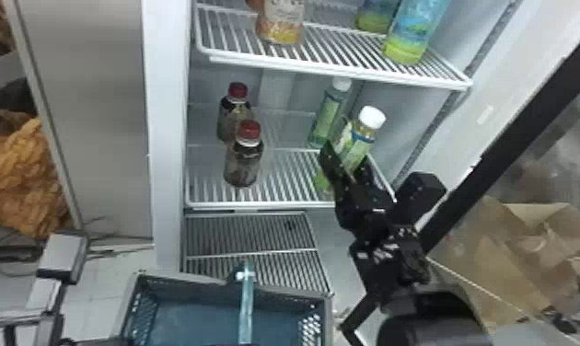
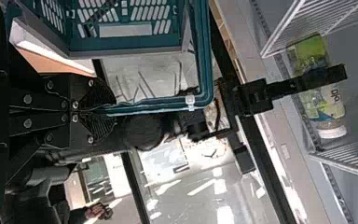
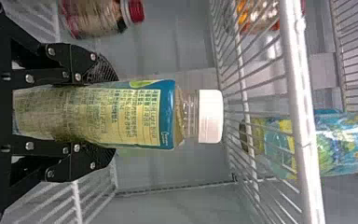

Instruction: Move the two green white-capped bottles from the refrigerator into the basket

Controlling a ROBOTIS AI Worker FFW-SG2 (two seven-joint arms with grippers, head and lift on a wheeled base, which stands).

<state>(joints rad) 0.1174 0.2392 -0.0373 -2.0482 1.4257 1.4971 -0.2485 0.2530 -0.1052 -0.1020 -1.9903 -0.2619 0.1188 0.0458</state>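
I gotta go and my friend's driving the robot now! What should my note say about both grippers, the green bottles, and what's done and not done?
Right gripper: shut on the front green bottle, inside the fridge. I can't tell if the bottle is off the shelf.
Left gripper: shut on the handle of the basket, which is in front of the fridge.
Other green bottle: standing farther back on the shelf.
Done: one bottle gripped; neither is in the basket yet.
Left: put the gripped one in the basket, then fetch the other.
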